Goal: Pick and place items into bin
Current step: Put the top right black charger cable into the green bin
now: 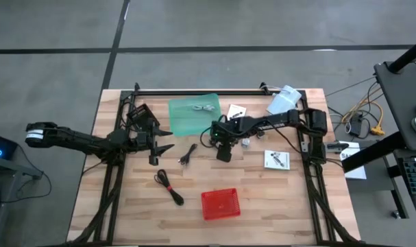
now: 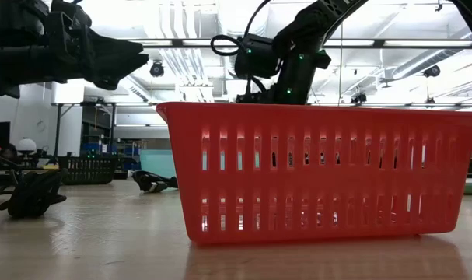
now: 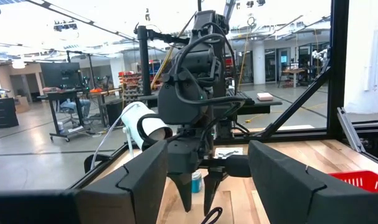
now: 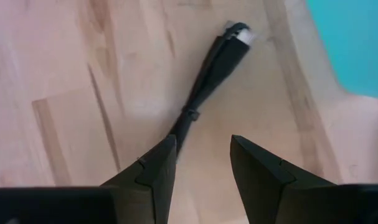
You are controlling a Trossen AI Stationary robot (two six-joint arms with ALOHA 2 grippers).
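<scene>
Lying on the worktop: a short black cable [image 1: 188,154] near the middle, between the two arms; the right wrist view shows it [image 4: 207,74] straight, with a pale tip, bare on the wood.
Second cable: a black coiled one [image 1: 168,186] nearer the front edge, left of the red bin [image 1: 220,204].
Red bin: at the front centre, well apart from both cables; the low view shows its slotted wall [image 2: 321,171] close up.
White cards: one [image 1: 276,159] right of centre, one [image 1: 236,110] beside the green mat [image 1: 194,114].
Green mat: at the back centre, with a pale cable [image 1: 203,107] on it.
Right end effector [image 1: 223,155]: above the wood just right of the short cable, its fingers [image 4: 148,171] apart with a narrow gap and nothing between them.
Left end effector [image 1: 161,140]: left of the short cable, spread wide and empty.
Worktop [image 1: 283,206]: pale wooden planks.
</scene>
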